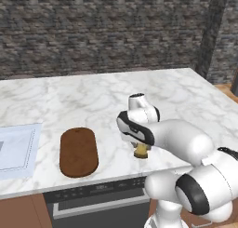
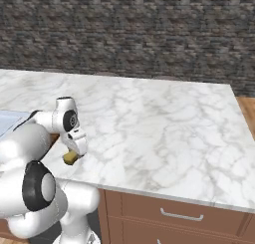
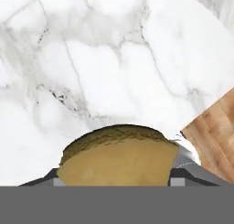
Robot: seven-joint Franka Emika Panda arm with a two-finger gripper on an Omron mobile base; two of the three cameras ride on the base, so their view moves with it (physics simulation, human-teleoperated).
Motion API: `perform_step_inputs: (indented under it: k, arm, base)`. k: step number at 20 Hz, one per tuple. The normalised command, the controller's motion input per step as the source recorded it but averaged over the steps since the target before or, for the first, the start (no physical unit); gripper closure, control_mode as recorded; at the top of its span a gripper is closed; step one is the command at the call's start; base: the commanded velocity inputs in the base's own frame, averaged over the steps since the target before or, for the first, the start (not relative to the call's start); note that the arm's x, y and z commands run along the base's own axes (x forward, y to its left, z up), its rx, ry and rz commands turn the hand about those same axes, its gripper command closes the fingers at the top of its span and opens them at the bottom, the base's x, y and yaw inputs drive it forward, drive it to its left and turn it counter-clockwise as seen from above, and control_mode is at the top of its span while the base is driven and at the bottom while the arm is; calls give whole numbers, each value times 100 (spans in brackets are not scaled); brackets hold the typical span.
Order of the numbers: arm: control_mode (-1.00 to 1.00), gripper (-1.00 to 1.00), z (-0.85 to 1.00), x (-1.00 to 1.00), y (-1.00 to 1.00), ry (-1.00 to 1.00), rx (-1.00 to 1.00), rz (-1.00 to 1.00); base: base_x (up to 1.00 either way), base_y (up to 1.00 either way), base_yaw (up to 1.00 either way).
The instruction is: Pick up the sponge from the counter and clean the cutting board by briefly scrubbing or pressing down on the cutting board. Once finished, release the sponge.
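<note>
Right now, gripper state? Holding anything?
Gripper: closed on the sponge, a finger at each side of it, over the counter.

Both base cameras sat behind the arm, left and right, looking forward and down across the same marble table [image 1: 93, 101] toward the stone wall [image 1: 102, 27]. The hand camera pointed straight down, very close over the table's front edge.

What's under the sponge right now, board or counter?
Counter. The sponge sits between the gripper fingers over white marble counter, near its front edge. The cutting board lies apart, bare. Whether the sponge touches the marble is hidden by the hand.
</note>
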Motion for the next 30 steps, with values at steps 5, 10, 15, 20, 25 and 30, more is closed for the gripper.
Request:
perform_step_inputs:
  k: [5,10,15,20,25,30]
  arm:
    - [-100,100,6,0,100,13,-7,37]
    - [-100,100,0,0,100,4,-8,41]
    - [-100,100,0,1,98,0,-9,42]
    - [-100,100,-18,31,52,0,1,47]
    - [-100,100,-34,20,15,-4,7,47]
    - [-100,100,-33,40,1,2,14,47]
  base:
    - [0,0,0]
    - [0,0,0]
    - [0,0,0]
    - [0,0,0]
    - [0,0,0]
    - [0,0,0]
